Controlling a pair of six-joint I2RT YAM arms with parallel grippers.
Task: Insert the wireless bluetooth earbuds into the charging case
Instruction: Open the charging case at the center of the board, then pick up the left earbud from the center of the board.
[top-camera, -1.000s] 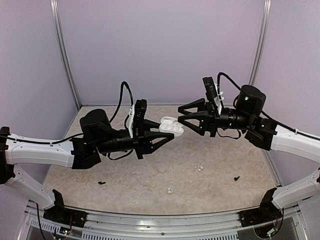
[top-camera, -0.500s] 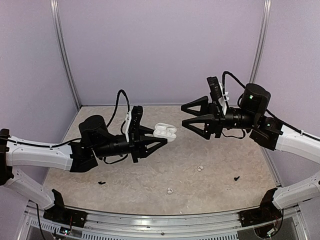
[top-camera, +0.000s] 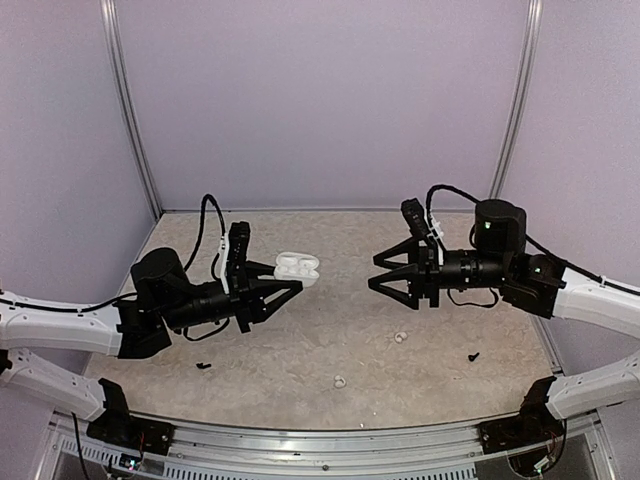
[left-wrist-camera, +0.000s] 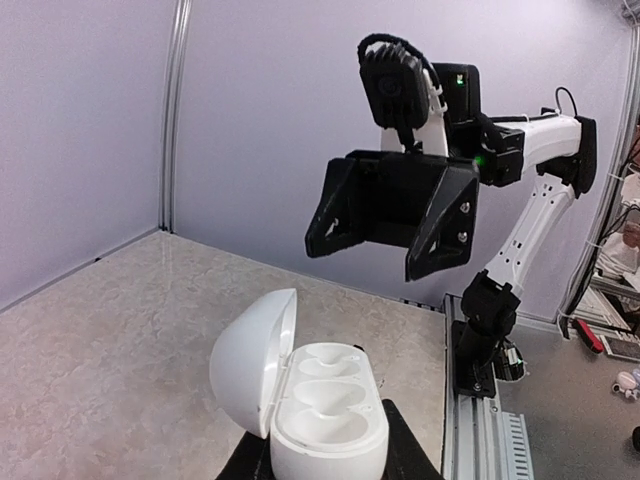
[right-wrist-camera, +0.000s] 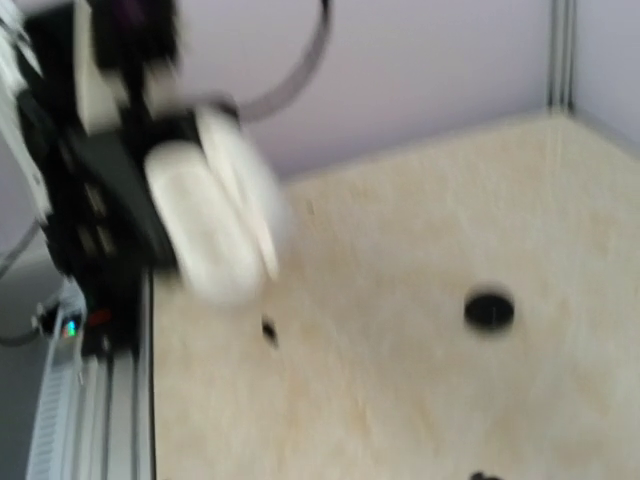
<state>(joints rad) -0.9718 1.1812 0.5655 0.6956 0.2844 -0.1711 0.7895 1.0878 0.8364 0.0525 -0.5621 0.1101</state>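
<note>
Beige tabletop (left-wrist-camera: 100, 330); white charging case (left-wrist-camera: 322, 412), lid open.

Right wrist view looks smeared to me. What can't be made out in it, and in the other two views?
- Right wrist: motion blur turns the charging case into a white smear; the right gripper is out of frame; the dark spot cannot be identified.
- Top external: the far earbud and near earbud are too small to show which way they lie.
- Left wrist: the bottom edge cuts off the left gripper under the case.
</note>
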